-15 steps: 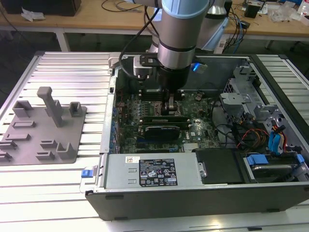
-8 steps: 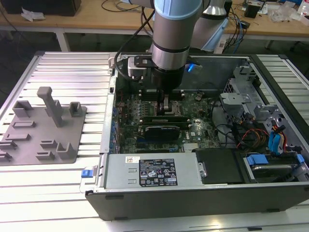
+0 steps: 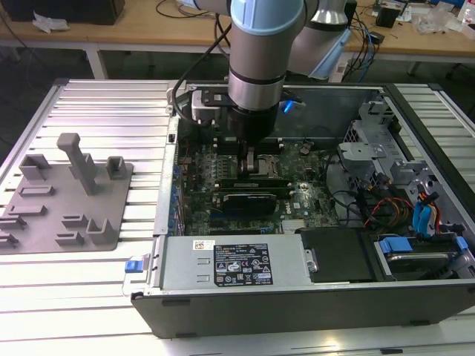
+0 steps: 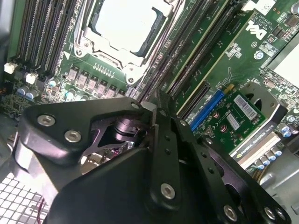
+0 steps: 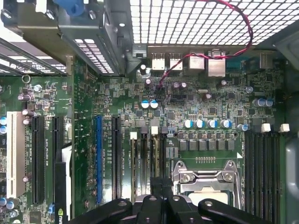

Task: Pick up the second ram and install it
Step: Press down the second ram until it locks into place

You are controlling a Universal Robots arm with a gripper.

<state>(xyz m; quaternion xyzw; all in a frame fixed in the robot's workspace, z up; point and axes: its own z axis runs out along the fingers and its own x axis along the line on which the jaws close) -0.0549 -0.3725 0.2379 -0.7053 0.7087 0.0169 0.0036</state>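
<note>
One gripper [image 3: 251, 165] is reaching down inside the open computer case [image 3: 297, 297], sitting low over the motherboard [image 5: 187, 100] beside the processor socket [image 4: 122, 23]. In the second wrist view its fingers [image 4: 150, 114] are pressed together, with nothing visible between them. One grey tray [image 3: 111, 185] is lying outside the case at the exterior view's left.
</note>
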